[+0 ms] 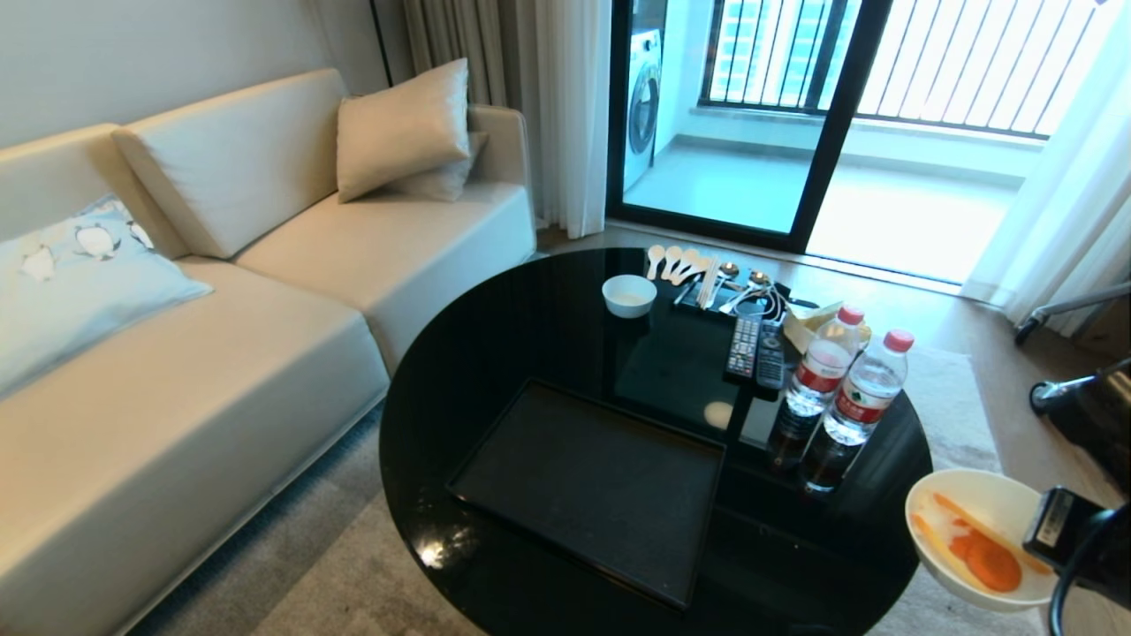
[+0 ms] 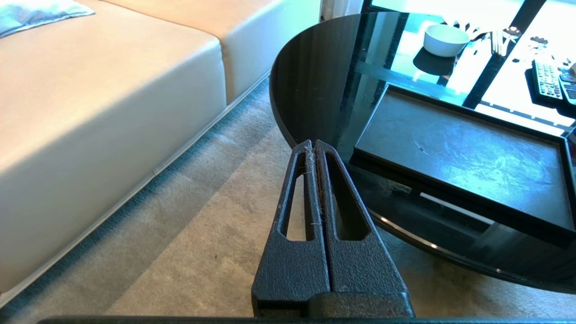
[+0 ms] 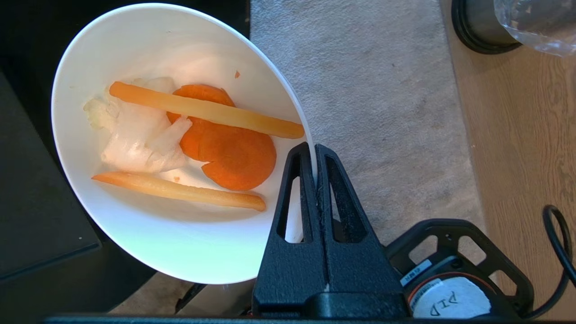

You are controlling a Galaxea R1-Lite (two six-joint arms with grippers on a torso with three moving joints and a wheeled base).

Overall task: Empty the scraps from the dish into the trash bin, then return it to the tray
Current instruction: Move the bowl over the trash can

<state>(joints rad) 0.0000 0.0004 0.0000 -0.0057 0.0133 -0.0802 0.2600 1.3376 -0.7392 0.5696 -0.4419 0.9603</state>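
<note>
The dish (image 1: 963, 503) is a white bowl held in the air just off the round table's right edge, above the carpet. My right gripper (image 3: 313, 148) is shut on its rim (image 3: 310, 148) and shows at the lower right of the head view (image 1: 1060, 530). The scraps (image 3: 225, 153) lie inside: orange slices, two pale orange strips and whitish peel. The trash bin (image 3: 483, 27) stands on the wooden floor beyond the carpet; only its black base ring and some clear liner show. The black tray (image 1: 592, 486) lies bare on the table's near side. My left gripper (image 2: 313, 143) hangs shut and holding nothing over the carpet beside the table.
On the glossy black table (image 1: 530, 336) stand a smaller white bowl (image 1: 628, 294), two water bottles (image 1: 861, 389), remotes (image 1: 755, 353) and a row of spoons (image 1: 676, 262). A beige sofa (image 1: 221, 353) runs along the left. Carpet and wooden floor lie to the right.
</note>
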